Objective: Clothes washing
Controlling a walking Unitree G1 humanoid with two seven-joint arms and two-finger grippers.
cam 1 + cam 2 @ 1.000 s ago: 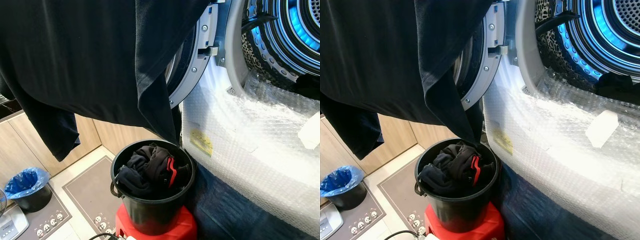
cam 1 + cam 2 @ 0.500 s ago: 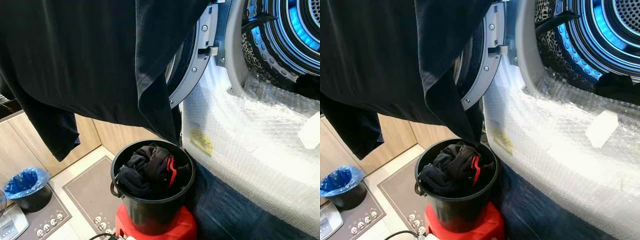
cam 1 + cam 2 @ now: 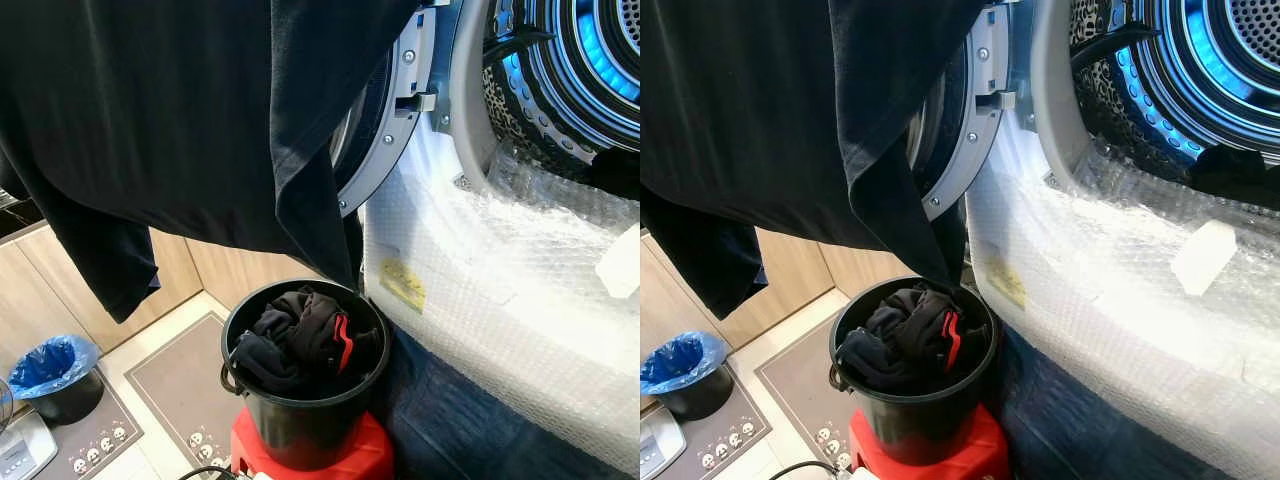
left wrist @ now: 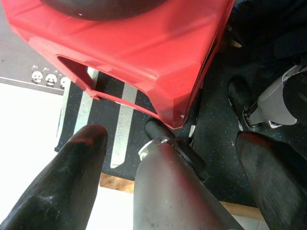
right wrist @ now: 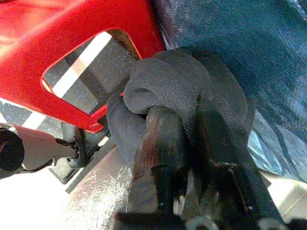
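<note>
A large black garment (image 3: 170, 120) hangs from above the picture, across the open round door (image 3: 400, 110) of the washing machine. Its lowest corner reaches the rim of a black bucket (image 3: 305, 420). The bucket stands on a red stool (image 3: 350, 460) and holds a heap of dark clothes (image 3: 300, 335) with a red trim. The machine's drum (image 3: 590, 60) glows blue at upper right. My left gripper (image 4: 172, 139) is open, low beside the red stool (image 4: 144, 48). My right gripper (image 5: 187, 143) is shut on a black knitted cloth (image 5: 168, 86) next to the stool.
Bubble wrap (image 3: 500, 290) with a yellow label (image 3: 403, 285) covers the machine's front. Dark blue cloth (image 3: 450, 430) lies on the floor below it. A small bin with a blue bag (image 3: 50, 365) and a grey mat (image 3: 180, 390) sit at lower left, before wooden cabinets.
</note>
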